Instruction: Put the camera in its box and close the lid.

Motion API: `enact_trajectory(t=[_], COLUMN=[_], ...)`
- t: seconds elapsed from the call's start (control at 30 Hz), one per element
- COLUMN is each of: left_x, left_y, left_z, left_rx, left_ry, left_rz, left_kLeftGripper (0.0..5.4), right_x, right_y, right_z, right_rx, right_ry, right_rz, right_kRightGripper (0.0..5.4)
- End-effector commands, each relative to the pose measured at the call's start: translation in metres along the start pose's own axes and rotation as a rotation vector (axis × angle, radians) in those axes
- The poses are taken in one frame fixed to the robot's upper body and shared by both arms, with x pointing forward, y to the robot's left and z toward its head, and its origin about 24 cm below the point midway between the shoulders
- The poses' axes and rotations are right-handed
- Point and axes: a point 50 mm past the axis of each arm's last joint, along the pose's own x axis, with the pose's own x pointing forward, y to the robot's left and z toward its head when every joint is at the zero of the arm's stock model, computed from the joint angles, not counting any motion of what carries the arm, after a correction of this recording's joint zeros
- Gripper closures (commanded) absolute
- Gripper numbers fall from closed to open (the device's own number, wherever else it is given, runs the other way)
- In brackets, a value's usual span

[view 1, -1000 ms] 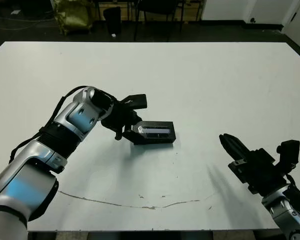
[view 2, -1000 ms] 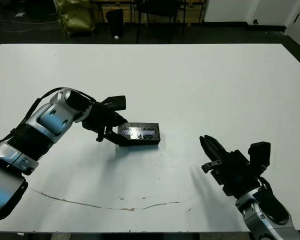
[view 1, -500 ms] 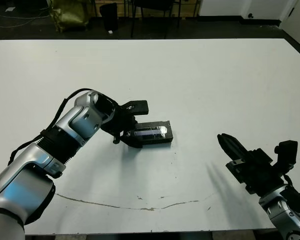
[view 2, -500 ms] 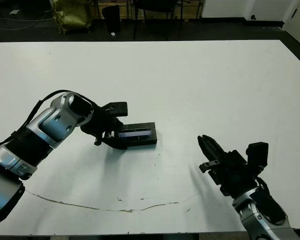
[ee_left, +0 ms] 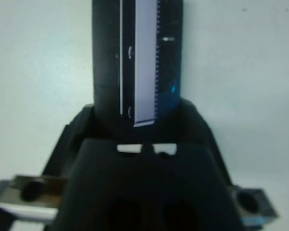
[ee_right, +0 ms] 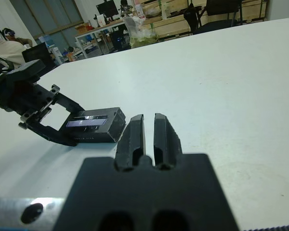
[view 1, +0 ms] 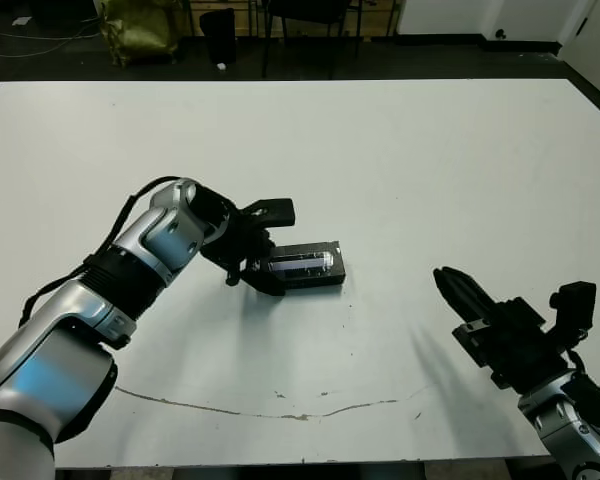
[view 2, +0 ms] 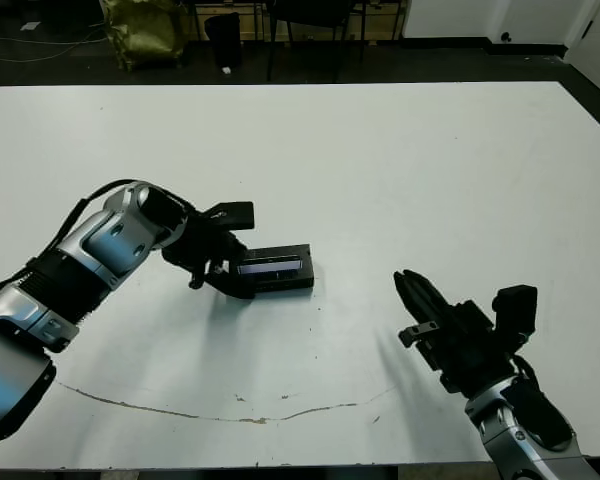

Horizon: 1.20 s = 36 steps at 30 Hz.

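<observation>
From the head cameras, the white table (view 1: 430,160) is mostly bare, with a thin wavy crack line (view 1: 270,405) along its near edge. Left of centre the closed box sits flat on the table with the lid (view 1: 307,264) on top, its shiny strip catching the light. The camera isn't visible anywhere, so I can't say where it is. The left claw (view 1: 263,250) is right at the box's left end: one finger (view 1: 269,211) lies along the far side of the box, and the other goes low along the near-left corner. Whether it's actually squeezing anything, I can't tell. The right claw (view 1: 456,293) hangs over the near right part of the table, well away from the box, fingers pressed together into a point and gripping nothing.

Left wrist view: pretty blurry, but the lid's pale strip (ee_left: 147,57) runs straight away from the claw body, with the box end tucked right up against it. The fingers themselves are hard to make out here.

Right wrist view: the two black fingers (ee_right: 132,137) stand side by side with just a thin slit between them. Beyond them the box (ee_right: 96,125) lies on the table with the left claw at its far end, and there's a person (ee_right: 7,48) seated way in the background among desks.
</observation>
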Motion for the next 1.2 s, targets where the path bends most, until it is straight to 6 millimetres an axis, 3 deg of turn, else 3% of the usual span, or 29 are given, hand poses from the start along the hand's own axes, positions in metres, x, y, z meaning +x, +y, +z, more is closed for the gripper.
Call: enact_trajectory(t=[0.03,0.27,0.73,1.03,1.2], left_x=[0.019,0.018,0.017,0.001,-0.010], left_y=[-0.017,-0.019,-0.020,-0.019,-0.021], left_z=[-0.036,-0.038,-0.041,-0.048,-0.062], left_rx=[-0.055,-0.058,-0.046,-0.027,-0.015], left_ry=[0.129,0.135,0.123,0.094,0.105], left_rz=[-0.037,-0.006,-0.004,0.024,0.032], left_kLeftGripper=[1.54,0.02,0.02,0.02,0.02], right_x=[-0.003,-0.004,-0.005,-0.003,-0.003], right_y=[-0.001,-0.001,-0.001,-0.001,-0.002], right_z=[-0.004,-0.005,-0.004,-0.005,-0.004], right_rx=[0.002,0.011,-0.004,-0.010,-0.014], right_ry=[0.041,0.022,0.047,0.041,0.045], right_rz=[-0.026,-0.010,-0.022,-0.011,-0.015], right_kRightGripper=[5.40,5.40,5.40,5.40,5.40])
